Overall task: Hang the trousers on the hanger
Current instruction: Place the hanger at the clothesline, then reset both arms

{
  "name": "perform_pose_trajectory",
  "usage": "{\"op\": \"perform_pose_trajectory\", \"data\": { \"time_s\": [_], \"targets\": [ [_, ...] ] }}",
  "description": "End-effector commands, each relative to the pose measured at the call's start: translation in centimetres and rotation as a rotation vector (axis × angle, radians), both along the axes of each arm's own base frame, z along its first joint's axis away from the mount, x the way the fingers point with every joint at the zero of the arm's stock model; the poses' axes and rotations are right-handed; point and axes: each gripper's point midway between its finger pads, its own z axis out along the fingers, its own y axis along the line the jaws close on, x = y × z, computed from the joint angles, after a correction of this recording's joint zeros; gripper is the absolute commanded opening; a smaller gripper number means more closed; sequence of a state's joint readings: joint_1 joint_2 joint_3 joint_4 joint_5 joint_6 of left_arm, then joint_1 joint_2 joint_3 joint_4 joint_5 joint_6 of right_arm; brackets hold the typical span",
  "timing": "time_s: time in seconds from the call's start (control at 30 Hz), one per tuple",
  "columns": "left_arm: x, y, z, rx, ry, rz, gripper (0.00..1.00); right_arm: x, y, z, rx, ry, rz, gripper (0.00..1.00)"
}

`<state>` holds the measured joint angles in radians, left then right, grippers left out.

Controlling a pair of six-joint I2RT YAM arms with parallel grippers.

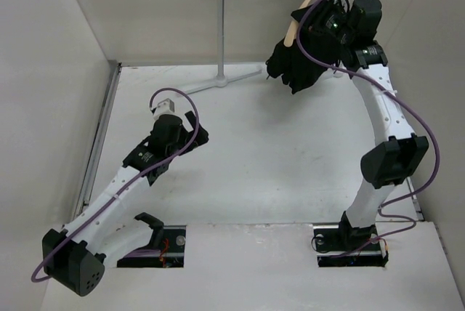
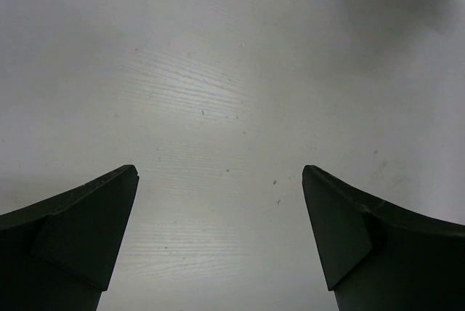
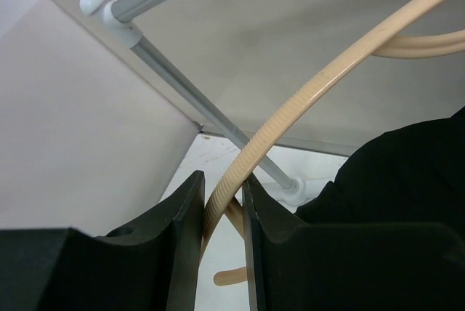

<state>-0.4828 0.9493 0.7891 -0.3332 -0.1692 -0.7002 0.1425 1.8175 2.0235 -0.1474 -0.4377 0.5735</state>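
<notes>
**Clamped high, far right**

Stretched up toward the far right corner, with the right gripper [image 3: 223, 184] pinched narrowly on the thin tan arm of the hanger [image 3: 312, 86], just under the bar of the white rail stand [image 3: 167, 71]. Bunched just beside the fingers: black trousers [image 3: 407, 173]. Hemmed in there by the back and side walls [image 1: 145, 6]. Bent low at left over bare table [image 1: 276, 166], with the left gripper [image 2: 220, 173] spread wide, holding nothing.
</notes>
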Motion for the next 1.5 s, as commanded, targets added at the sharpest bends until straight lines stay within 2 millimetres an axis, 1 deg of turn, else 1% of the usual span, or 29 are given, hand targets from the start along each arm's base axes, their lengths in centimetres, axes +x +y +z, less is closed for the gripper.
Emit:
{"op": "perform_pose_trajectory", "data": {
  "time_s": [0.0, 0.07, 0.23, 0.3, 0.33, 0.43, 0.47, 0.53, 0.57, 0.67, 0.73, 0.83, 0.9, 1.0, 1.03, 1.1, 1.17, 1.23, 1.3, 1.37, 1.4, 1.47],
  "targets": [
    [0.3, -0.4, 0.0, -0.021, -0.011, 0.004, 1.00, -1.5, -0.3, 4.3, -0.005, -0.180, 0.010, 0.04],
    [0.3, -0.3, -0.3, -0.020, -0.004, 0.008, 1.00, -1.4, -0.3, 3.0, -0.002, -0.165, 0.006, 0.04],
    [0.3, -0.5, -0.4, -0.022, 0.001, 0.008, 1.00, -1.2, -0.9, 0.9, 0.021, -0.119, 0.000, 0.05],
    [0.4, -0.5, -0.6, -0.023, 0.006, 0.010, 1.00, -1.2, -1.1, 0.2, 0.027, -0.107, -0.009, 0.11],
    [0.4, -0.5, -0.7, -0.021, 0.012, 0.013, 1.00, -1.1, -1.2, -0.1, 0.032, -0.101, -0.013, 0.16],
    [0.5, -0.2, -1.1, -0.013, 0.029, 0.021, 1.00, -0.9, -1.6, -0.7, 0.054, -0.084, -0.025, 0.40],
    [0.5, -0.1, -1.4, -0.009, 0.040, 0.029, 1.00, -0.8, -1.7, -0.8, 0.057, -0.077, -0.028, 0.46],
    [0.6, 0.4, -2.2, 0.013, 0.078, 0.041, 1.00, -0.5, -2.0, -1.1, 0.071, -0.057, -0.037, 0.66],
    [0.6, 0.8, -2.6, 0.028, 0.100, 0.049, 1.00, -0.5, -2.0, -1.1, 0.079, -0.050, -0.038, 0.74],
    [0.8, 1.4, -3.1, 0.050, 0.133, 0.067, 1.00, -0.5, -2.5, -0.9, 0.098, -0.034, -0.061, 0.90],
    [1.1, 1.7, -2.9, 0.056, 0.130, 0.078, 1.00, -0.8, -3.1, -0.5, 0.108, -0.028, -0.080, 1.00],
    [1.7, 2.3, -2.0, 0.075, 0.117, 0.101, 1.00, -1.8, -3.6, 0.5, 0.111, -0.032, -0.098, 1.00],
    [2.1, 2.6, -1.4, 0.097, 0.111, 0.117, 1.00, -3.1, -4.2, 1.0, 0.109, -0.035, -0.119, 1.00],
    [2.8, 2.4, -0.5, 0.123, 0.117, 0.117, 1.00, -5.0, -5.2, 0.9, 0.125, -0.027, -0.169, 1.00],
    [3.0, 2.3, -0.4, 0.128, 0.122, 0.116, 1.00, -5.7, -5.7, 0.3, 0.136, -0.012, -0.197, 1.00],
    [3.4, 1.6, -0.2, 0.138, 0.137, 0.101, 1.00, -7.1, -6.7, -1.7, 0.161, 0.034, -0.258, 1.00],
    [3.7, 0.8, -0.2, 0.146, 0.146, 0.082, 1.00, -8.6, -7.6, -5.1, 0.188, 0.112, -0.321, 1.00],
    [3.8, 0.0, -0.5, 0.150, 0.152, 0.061, 1.00, -10.3, -8.9, -10.0, 0.193, 0.222, -0.396, 1.00],
    [3.7, -0.7, -0.8, 0.154, 0.156, 0.041, 1.00, -12.4, -10.3, -15.4, 0.177, 0.341, -0.481, 1.00],
    [3.5, -1.1, -1.1, 0.155, 0.162, 0.027, 1.00, -14.8, -12.3, -20.7, 0.139, 0.461, -0.585, 1.00],
    [3.4, -1.2, -1.2, 0.156, 0.165, 0.024, 1.00, -16.2, -13.0, -22.9, 0.106, 0.510, -0.622, 1.00],
    [3.2, -1.2, -1.4, 0.161, 0.168, 0.016, 1.00, -18.7, -14.3, -26.5, 0.051, 0.603, -0.690, 1.00]
  ]
}}
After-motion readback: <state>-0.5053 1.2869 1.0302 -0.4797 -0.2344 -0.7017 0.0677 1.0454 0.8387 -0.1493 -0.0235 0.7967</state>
